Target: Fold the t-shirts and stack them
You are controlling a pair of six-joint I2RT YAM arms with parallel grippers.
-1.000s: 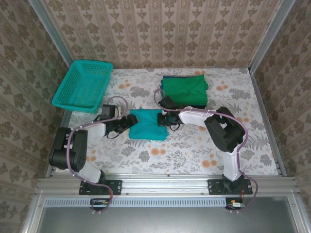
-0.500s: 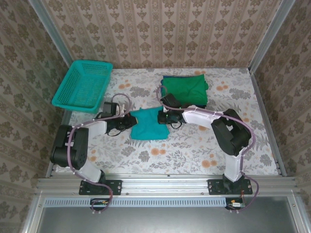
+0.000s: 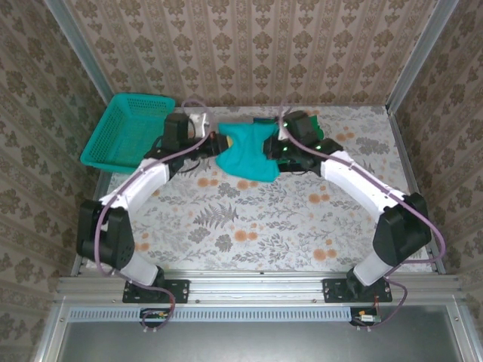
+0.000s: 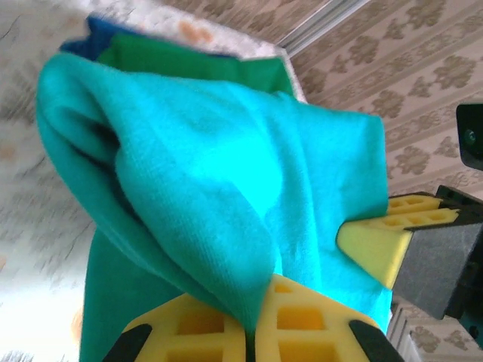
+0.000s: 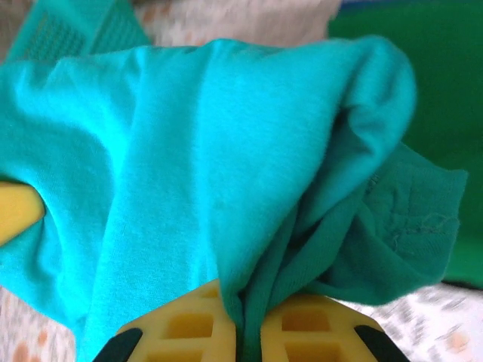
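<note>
Yellow foam, item 1: my left pads (image 4: pixel 196 326), pressed together, a fold of teal cloth pinched in the seam between them. The left gripper (image 3: pixel 213 143) is clamped on that fold at the far side of the table, just right of the basket.

Item 2: my right pads (image 5: pixel 189 326), also pressed together, with a bunched edge of the same cloth nipped between them. The right gripper (image 3: pixel 273 148) is clamped on it and faces the left one across the cloth.

Item 3: teal t-shirt (image 3: pixel 245 154), soft knit, 1 piece. I hold it at 2 opposite edges with my 2 grippers. It hangs slack between them, and its lower part droops toward the near side.

Item 4: green t-shirt (image 5: pixel 423 75), folded flat. It lies at the far right of the table, behind the teal one. I cannot tell whether the 2 touch.

Item 5: blue t-shirt (image 4: pixel 90 30), seen as a dark edge at the rim of the green one.

Item 6: mesh basket (image 3: pixel 128 136), teal plastic, at the far left corner, tilted against the wall. It is apart from the held cloth.

Item 7: table (image 3: pixel 249 226), covered in a floral print.
</note>
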